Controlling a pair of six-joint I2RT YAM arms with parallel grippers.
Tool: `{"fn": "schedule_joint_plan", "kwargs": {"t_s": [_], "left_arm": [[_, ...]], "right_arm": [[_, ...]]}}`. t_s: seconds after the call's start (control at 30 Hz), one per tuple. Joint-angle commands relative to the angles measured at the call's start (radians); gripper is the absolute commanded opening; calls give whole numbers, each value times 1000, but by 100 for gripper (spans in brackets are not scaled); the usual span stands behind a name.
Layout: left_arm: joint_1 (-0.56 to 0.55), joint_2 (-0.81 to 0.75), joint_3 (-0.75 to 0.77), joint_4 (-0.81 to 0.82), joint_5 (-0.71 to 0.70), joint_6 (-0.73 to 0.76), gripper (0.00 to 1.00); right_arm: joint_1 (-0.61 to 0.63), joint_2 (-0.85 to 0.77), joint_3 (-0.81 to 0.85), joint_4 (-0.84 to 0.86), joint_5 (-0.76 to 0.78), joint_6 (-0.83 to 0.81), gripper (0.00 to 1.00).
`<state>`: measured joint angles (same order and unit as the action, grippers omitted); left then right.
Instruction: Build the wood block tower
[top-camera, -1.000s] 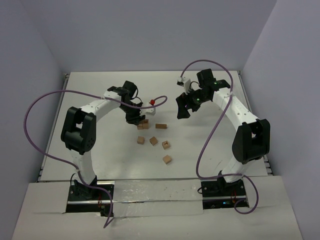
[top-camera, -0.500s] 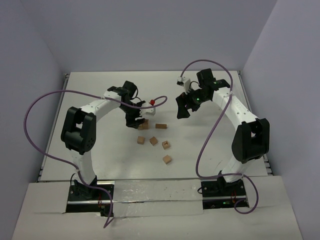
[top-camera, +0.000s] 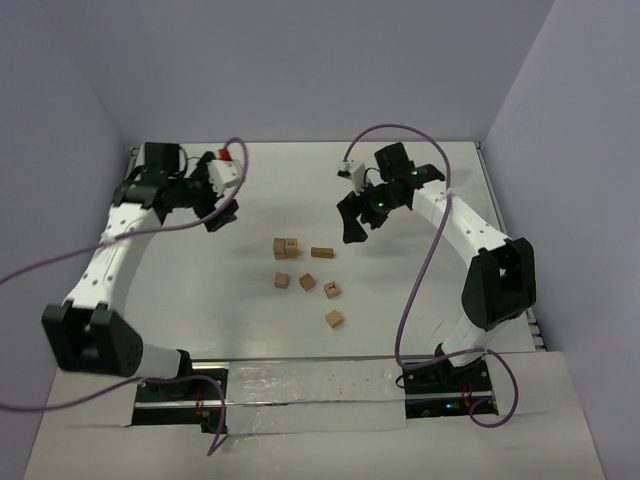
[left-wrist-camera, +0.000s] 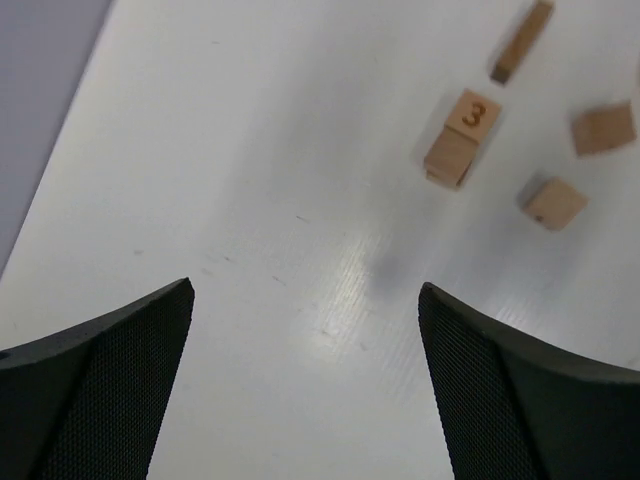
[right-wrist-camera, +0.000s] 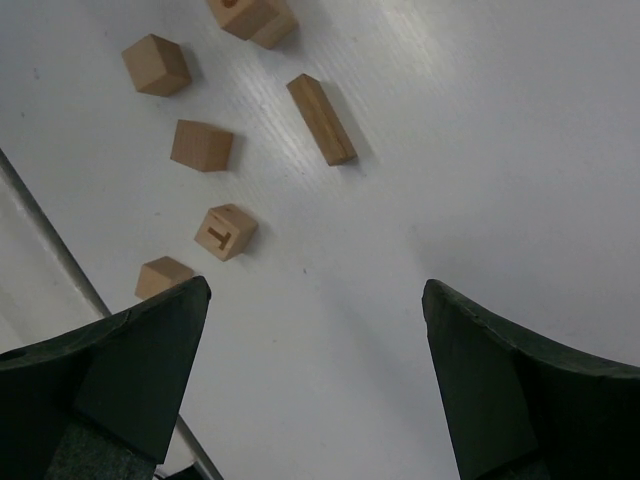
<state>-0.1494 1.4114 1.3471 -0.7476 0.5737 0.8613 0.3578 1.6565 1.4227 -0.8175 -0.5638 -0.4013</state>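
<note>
Several light-brown wood blocks lie mid-table. Two blocks stand side by side there, the right one marked 3. Beside them lies a flat cuboid, which also shows in the right wrist view. Loose cubes sit nearer the arms, one of them marked T. My left gripper hangs open and empty well to the left of the blocks, over bare table. My right gripper is open and empty just right of the cuboid.
The white table ends in a raised rail at its left edge and right edge. Purple cables loop over both arms. Grey walls close in the back and sides.
The left gripper opened, let go of a block at the side-by-side pair and swung far back to the left. The right gripper shifted slightly left toward the blocks.
</note>
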Motion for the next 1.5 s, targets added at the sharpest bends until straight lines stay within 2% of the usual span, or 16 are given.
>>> {"fn": "schedule_joint_plan", "kwargs": {"t_s": [0.0,0.07,0.1,0.2,0.3,0.4,0.47,0.73,1.07,1.17,1.3,1.47], "left_arm": [[110,-161,-153,242,99,-364,99],[145,-214,-203,318,24,-552,99],[163,-216,-226,339,17,-584,99],[272,-340,-362,454,2,-780,99],[289,-371,-387,475,-186,-924,99],[309,-382,-395,440,-229,-941,99],[333,-404,-419,430,-137,-906,99],[335,-389,-416,422,-43,-872,99],[335,-367,-413,425,-35,-821,98],[335,-364,-414,431,-32,-820,98],[335,-361,-412,432,-33,-814,97],[335,-351,-404,442,-25,-811,97]], "right_arm": [[163,-80,-124,162,162,151,93],[232,-78,-151,206,203,202,92],[234,-74,-152,216,220,206,92],[344,-41,-165,281,340,305,92],[410,-2,-154,316,411,385,91],[436,43,-129,322,439,441,88],[460,72,-123,331,452,454,84],[509,165,-99,334,487,475,71],[513,236,-74,334,492,476,65],[513,250,-67,336,492,474,58],[515,260,-63,325,473,461,43],[517,271,-60,314,475,458,36]]}}
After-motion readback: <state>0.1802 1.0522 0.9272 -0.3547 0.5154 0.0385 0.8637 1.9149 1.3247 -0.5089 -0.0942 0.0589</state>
